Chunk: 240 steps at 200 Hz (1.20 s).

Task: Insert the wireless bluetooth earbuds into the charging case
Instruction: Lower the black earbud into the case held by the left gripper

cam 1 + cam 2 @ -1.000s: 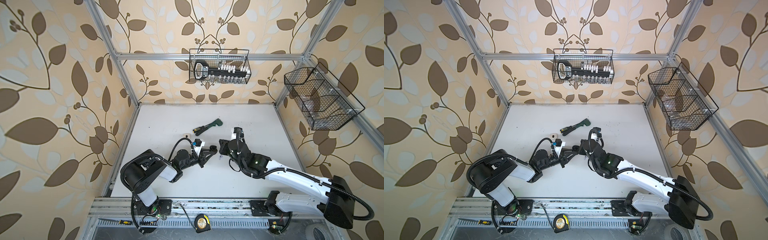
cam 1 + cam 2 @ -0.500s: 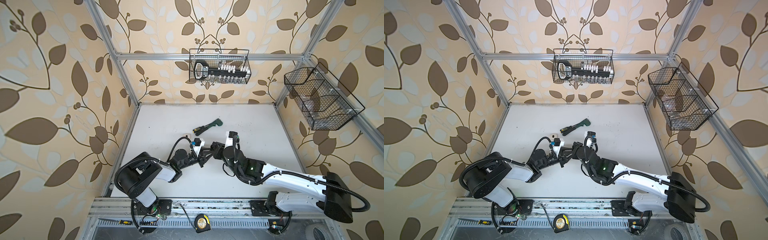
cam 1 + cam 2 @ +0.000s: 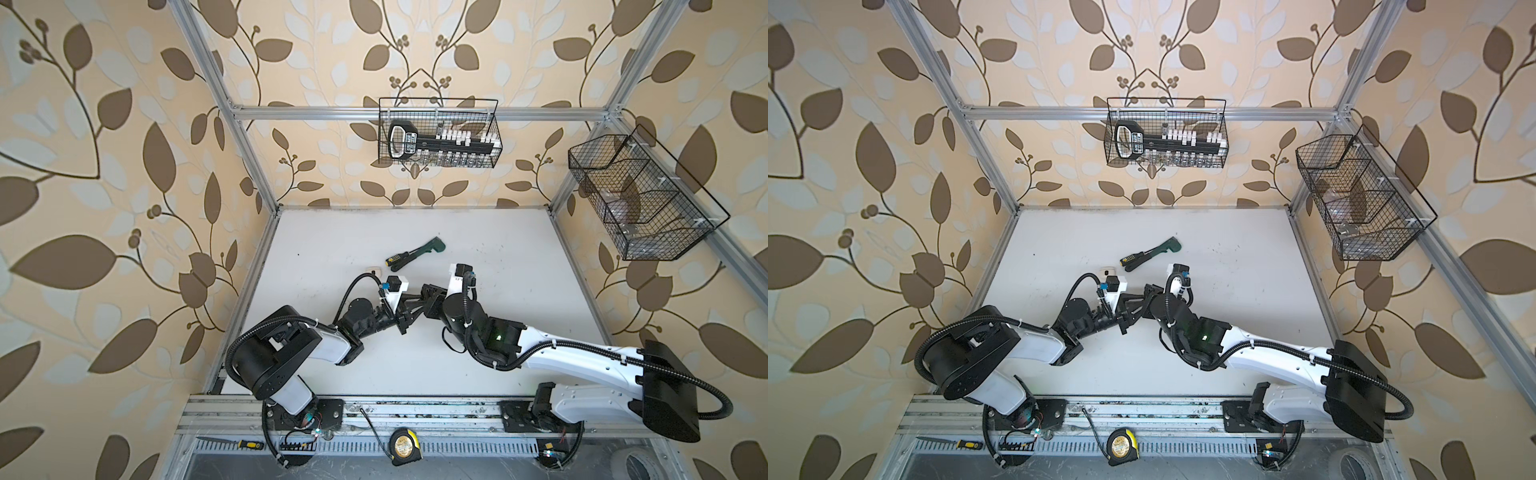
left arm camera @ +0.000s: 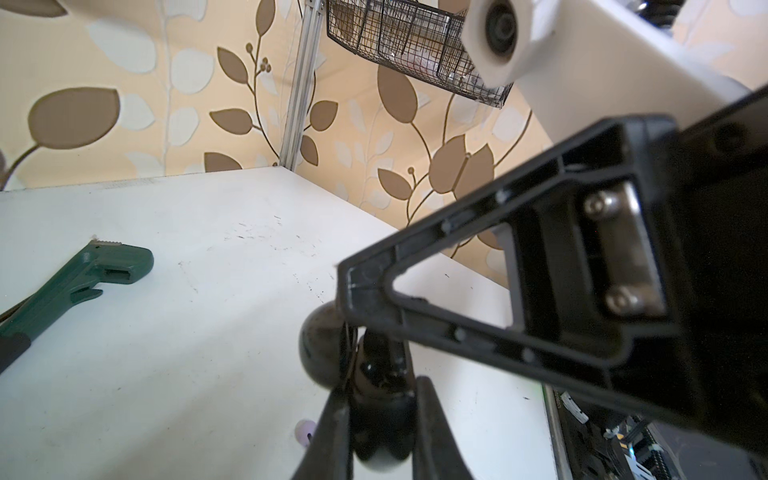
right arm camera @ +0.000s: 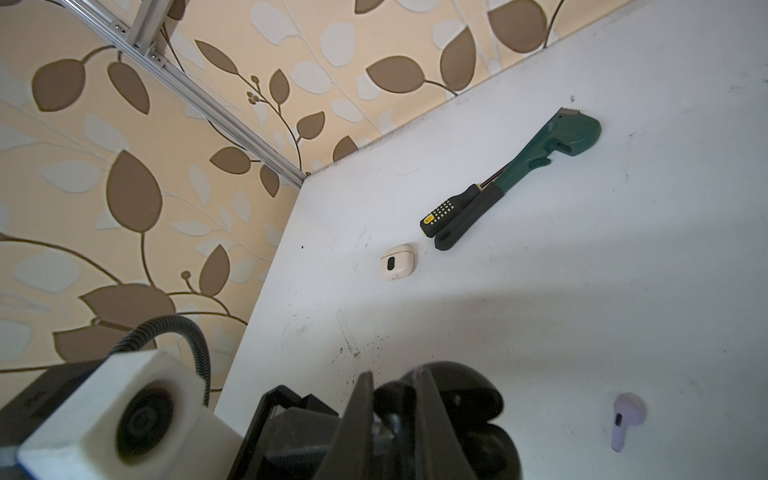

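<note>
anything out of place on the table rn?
A green pipe wrench and a black-and-yellow screwdriver lie together on the table, unrelated to earbuds. One lilac earbud lies loose, well apart from the closed cream case.

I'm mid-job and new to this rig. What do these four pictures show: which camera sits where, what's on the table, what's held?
The left arm and right arm stand at the near edge of a white table, each ending in a two-finger end effector. Two pictures look down from overhead and nearly match; the other two come from a camera on each wrist. On the table lie a green pipe wrench, a black-and-yellow screwdriver, a closed cream-white case and one lilac earbud. The left end effector is shut on an open black charging case. The right end effector is shut, its tips at that case; whether it pinches an earbud is hidden.
</note>
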Motion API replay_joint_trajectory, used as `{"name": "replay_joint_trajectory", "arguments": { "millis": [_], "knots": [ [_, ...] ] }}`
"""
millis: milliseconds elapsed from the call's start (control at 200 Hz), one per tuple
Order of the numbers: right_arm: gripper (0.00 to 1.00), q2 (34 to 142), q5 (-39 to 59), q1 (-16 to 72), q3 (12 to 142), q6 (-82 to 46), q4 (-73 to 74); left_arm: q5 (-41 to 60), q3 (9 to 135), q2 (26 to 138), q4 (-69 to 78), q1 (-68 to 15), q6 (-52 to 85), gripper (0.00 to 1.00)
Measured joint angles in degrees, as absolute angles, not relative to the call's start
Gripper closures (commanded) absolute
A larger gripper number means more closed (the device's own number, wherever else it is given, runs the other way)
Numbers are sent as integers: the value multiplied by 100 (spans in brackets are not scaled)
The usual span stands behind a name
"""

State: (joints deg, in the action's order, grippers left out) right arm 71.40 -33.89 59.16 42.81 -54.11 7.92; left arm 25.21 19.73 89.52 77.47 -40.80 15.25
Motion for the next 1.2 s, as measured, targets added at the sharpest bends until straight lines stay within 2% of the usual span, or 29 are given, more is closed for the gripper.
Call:
{"name": "replay_joint_trajectory", "arguments": {
  "millis": [1200],
  "knots": [
    [86, 7133, -3454, 5937, 4084, -5203, 895, 2502, 1892, 8858, 7717, -4080, 1518, 100]
  ]
}}
